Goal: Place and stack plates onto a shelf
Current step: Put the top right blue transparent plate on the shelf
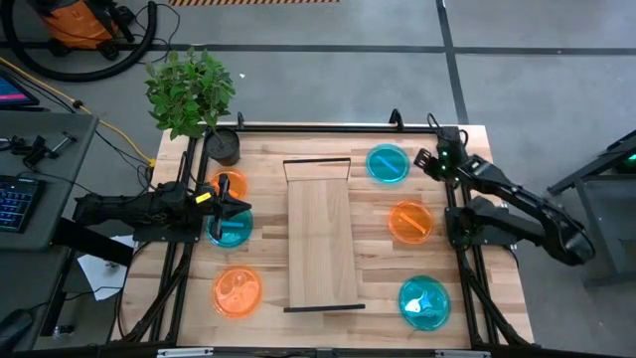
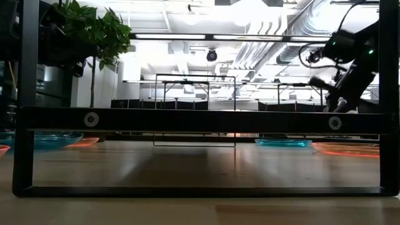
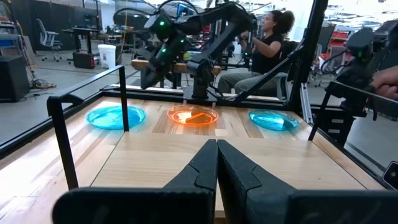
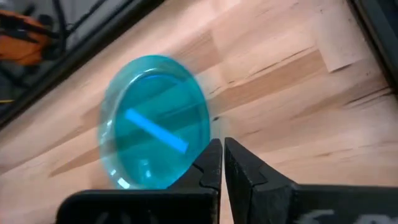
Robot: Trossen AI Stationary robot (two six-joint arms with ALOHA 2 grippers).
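The shelf [image 1: 318, 234] is a light-wood plank with dark end bars, lying along the middle of the table. On its left lie an orange plate [image 1: 229, 186], a teal plate [image 1: 231, 231] and another orange plate [image 1: 237, 291]. On its right lie a teal plate [image 1: 388, 164], an orange plate [image 1: 409, 221] and a teal plate [image 1: 424, 301]. My left gripper [image 1: 244, 209] is shut and hovers over the two far left plates, pointing across the shelf [image 3: 155, 162]. My right gripper [image 4: 222, 158] is shut, raised beside the far right teal plate [image 4: 155, 121].
A potted plant [image 1: 194, 94] stands at the table's far left corner. Black frame rails [image 1: 318, 127] run along the table's edges. A person [image 3: 267, 37] sits beyond the table's right side. Bare wood lies between the plates and the shelf.
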